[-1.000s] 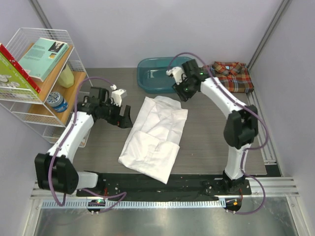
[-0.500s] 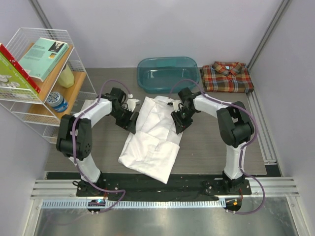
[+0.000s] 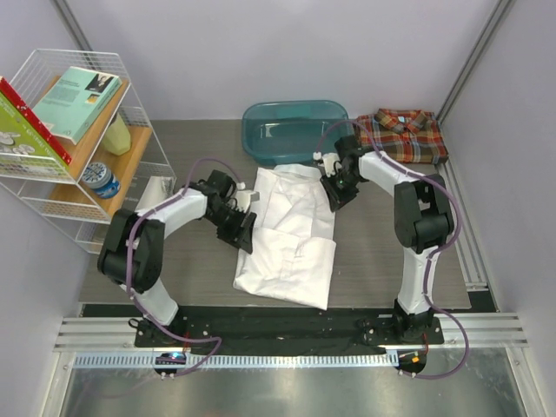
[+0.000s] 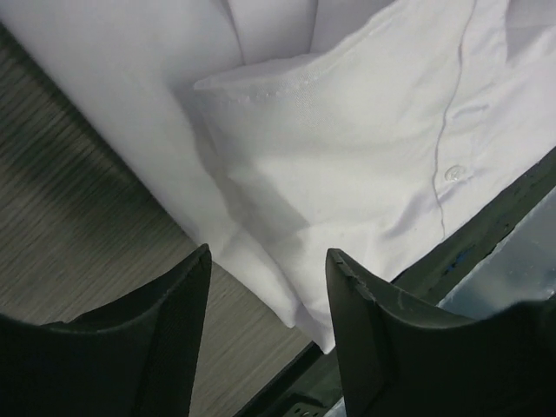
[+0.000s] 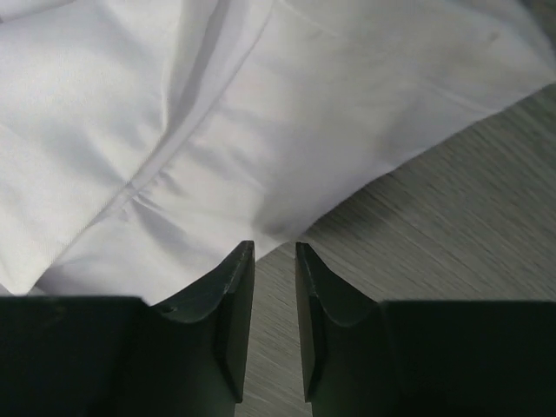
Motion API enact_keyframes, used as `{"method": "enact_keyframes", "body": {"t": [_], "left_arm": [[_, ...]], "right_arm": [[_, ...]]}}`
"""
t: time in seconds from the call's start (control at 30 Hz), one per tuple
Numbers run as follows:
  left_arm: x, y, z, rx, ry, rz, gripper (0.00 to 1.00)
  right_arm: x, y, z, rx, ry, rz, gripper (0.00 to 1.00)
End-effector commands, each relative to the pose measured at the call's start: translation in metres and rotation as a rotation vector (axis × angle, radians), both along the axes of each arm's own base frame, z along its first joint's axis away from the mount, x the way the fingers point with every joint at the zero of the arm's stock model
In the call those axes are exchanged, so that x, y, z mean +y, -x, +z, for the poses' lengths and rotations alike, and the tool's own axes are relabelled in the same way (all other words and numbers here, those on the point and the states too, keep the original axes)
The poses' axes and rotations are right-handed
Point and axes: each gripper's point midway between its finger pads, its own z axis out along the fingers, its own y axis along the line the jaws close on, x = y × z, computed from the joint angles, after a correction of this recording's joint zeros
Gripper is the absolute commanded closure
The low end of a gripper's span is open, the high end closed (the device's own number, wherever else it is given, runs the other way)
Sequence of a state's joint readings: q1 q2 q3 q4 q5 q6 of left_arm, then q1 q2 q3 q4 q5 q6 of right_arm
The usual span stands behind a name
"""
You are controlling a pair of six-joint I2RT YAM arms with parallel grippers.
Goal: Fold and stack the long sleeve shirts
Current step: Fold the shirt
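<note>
At mid-table the white shirt is straddled at its edge by the parted left claw and met by the nearly shut right claw, hold unclear, so cloth could be missed and the fold skewed

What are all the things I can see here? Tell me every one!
white shirt: one, white, middle of the table, partly folded.
plaid shirt: one, red, orange and navy, folded, far right corner.
tub: one, teal, behind the white shirt.
wire rack: one, white, left side.
book: one, teal, on the rack's top shelf.
yellow thing: one, pale yellow, on the rack; too small to name.
round container: one, blue and white, lower shelf.
table: one, grey wood grain.
left gripper: one, black, fingers apart at the white shirt's left edge.
right gripper: one, black, fingers close together at the shirt's right edge.
</note>
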State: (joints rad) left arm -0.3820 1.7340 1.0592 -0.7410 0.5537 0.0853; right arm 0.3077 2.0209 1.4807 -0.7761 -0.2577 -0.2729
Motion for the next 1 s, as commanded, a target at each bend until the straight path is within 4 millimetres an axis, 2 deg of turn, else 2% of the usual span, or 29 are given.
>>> {"method": "enact_keyframes", "body": {"t": [0.0,0.03,0.07,0.13,0.2,0.23,0.3,0.33,0.37,0.43,0.47,0.6,0.83,0.97], "left_arm": [[-0.009,-0.031,0.06,-0.205,0.165,0.122,0.41],[-0.008,-0.034,0.067,-0.241,0.172,0.113,0.38],[-0.01,-0.037,0.074,-0.273,0.189,0.109,0.37],[-0.015,-0.038,0.083,-0.289,0.216,0.09,0.33],[-0.018,-0.041,0.079,-0.277,0.205,0.049,0.32],[-0.02,-0.041,0.076,-0.262,0.2,0.028,0.31],[-0.028,-0.042,0.075,-0.263,0.196,-0.014,0.29],[-0.03,-0.044,0.067,-0.244,0.18,-0.02,0.28],[-0.032,-0.047,0.066,-0.248,0.169,-0.024,0.27],[-0.036,-0.049,0.056,-0.233,0.155,-0.033,0.26],[-0.038,-0.051,0.055,-0.238,0.152,-0.036,0.26],[-0.042,-0.059,0.045,-0.236,0.137,-0.042,0.27],[-0.043,-0.058,0.025,-0.213,0.091,-0.049,0.29],[-0.047,-0.055,0.016,-0.177,0.092,-0.049,0.3]], "right_arm": [[0.004,-0.017,0.049,-0.113,-0.001,0.088,0.66],[0.005,-0.013,0.057,-0.112,-0.016,0.097,0.64],[0.006,-0.007,0.076,-0.135,-0.037,0.104,0.6],[0.012,0.009,0.089,-0.124,-0.091,0.117,0.56],[0.016,0.03,0.104,-0.102,-0.152,0.111,0.51],[0.018,0.037,0.105,-0.083,-0.172,0.104,0.5],[0.019,0.06,0.101,-0.014,-0.202,0.091,0.46],[0.024,0.07,0.1,0.029,-0.24,0.079,0.43],[0.022,0.083,0.09,0.08,-0.244,0.069,0.41],[0.025,0.097,0.085,0.126,-0.276,0.062,0.33],[0.023,0.104,0.074,0.149,-0.271,0.052,0.32],[0.022,0.116,0.054,0.197,-0.273,0.037,0.32],[0.026,0.129,0.031,0.255,-0.28,0.035,0.35],[0.033,0.126,0.026,0.254,-0.289,0.043,0.38]]}}
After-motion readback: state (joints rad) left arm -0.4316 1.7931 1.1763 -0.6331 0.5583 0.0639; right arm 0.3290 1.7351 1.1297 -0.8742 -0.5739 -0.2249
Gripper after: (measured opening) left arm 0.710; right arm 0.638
